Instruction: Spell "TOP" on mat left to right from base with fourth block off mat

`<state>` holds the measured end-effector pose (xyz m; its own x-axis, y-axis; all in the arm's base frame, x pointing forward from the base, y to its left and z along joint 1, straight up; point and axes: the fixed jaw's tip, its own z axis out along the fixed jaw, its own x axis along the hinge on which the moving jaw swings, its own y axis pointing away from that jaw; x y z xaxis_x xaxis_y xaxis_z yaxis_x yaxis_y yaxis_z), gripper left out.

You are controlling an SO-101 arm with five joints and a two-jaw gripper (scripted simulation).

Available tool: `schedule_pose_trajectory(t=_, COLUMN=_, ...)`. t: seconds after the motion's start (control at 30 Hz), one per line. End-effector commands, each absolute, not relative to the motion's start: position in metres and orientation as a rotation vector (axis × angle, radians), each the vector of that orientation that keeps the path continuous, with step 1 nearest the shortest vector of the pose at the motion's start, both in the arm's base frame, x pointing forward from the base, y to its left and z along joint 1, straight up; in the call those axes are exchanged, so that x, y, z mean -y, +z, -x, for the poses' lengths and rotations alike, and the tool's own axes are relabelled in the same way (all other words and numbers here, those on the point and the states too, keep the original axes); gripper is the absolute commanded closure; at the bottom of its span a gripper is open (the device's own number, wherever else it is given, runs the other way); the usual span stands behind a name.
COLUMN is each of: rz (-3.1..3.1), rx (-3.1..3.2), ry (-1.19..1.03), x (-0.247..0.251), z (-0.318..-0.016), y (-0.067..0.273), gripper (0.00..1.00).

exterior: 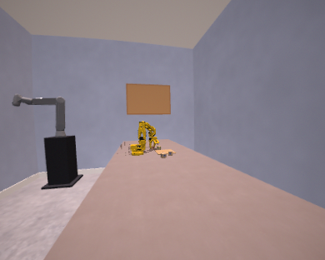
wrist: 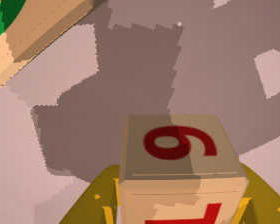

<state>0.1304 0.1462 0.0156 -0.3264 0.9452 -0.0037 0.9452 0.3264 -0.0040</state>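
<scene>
In the wrist view my gripper (wrist: 180, 219) is shut on a wooden block (wrist: 180, 189), its yellow fingers on the block's two sides. The block shows a red T on the face toward the camera and a red 6 or 9 on the face beyond it. A second wooden block (wrist: 38, 10) with a green letter, cut off by the frame, lies at the upper left. In the exterior view the yellow arm (exterior: 145, 137) stands far off on the long table, bent down beside the tan mat (exterior: 165, 152); blocks there are too small to read.
The brown table (exterior: 189, 208) runs long toward the exterior view. A grey arm on a black pedestal (exterior: 61, 160) stands on the floor to the left. An orange board (exterior: 148, 98) hangs on the back wall.
</scene>
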Motion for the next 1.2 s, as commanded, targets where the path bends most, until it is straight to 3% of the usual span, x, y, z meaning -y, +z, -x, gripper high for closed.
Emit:
schedule_pose_trajectory(t=0.0, rz=-1.818, rx=-2.55, ry=0.138, x=-0.157, z=-0.138, y=0.03, gripper=1.0)
schedule_pose_trajectory(t=0.37, rz=-1.818, rx=-2.55, ry=0.138, x=-0.157, z=-0.138, y=0.034, gripper=1.0)
schedule_pose_trajectory(t=1.17, rz=-1.818, rx=-2.549, ry=0.138, x=-0.154, z=-0.137, y=0.081, gripper=1.0)
